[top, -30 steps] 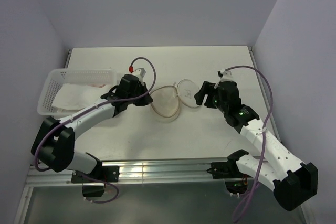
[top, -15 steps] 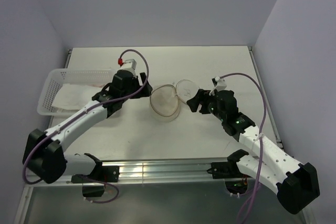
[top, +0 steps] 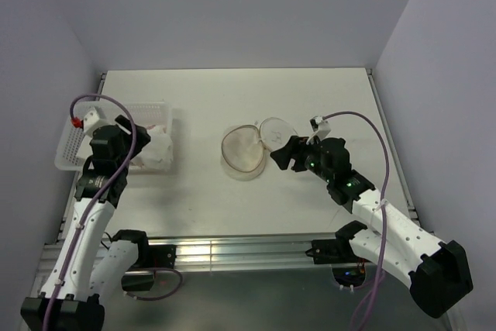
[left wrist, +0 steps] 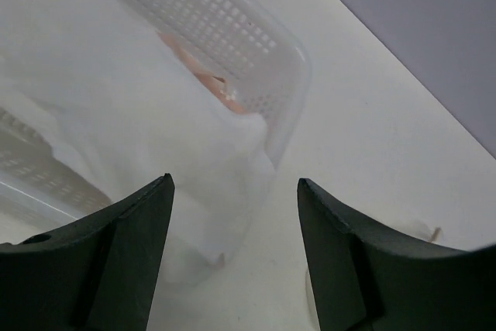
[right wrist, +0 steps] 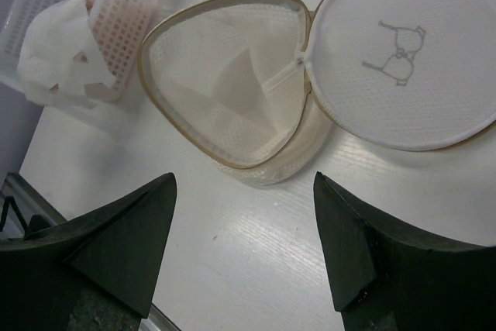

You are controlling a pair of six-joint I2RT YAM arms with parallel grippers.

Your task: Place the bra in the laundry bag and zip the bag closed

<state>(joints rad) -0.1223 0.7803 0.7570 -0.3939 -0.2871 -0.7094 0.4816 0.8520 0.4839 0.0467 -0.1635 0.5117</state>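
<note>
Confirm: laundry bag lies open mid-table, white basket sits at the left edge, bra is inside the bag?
Wrong on the bra. The bra lies in the white basket next to some white cloth, not in the laundry bag, whose open mesh shows no pink fabric. The left wrist view shows it in the basket. The rest holds.

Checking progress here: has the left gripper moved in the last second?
Yes. The left gripper has swung left, away from the laundry bag, and now sits open over the right end of the white basket.
</note>
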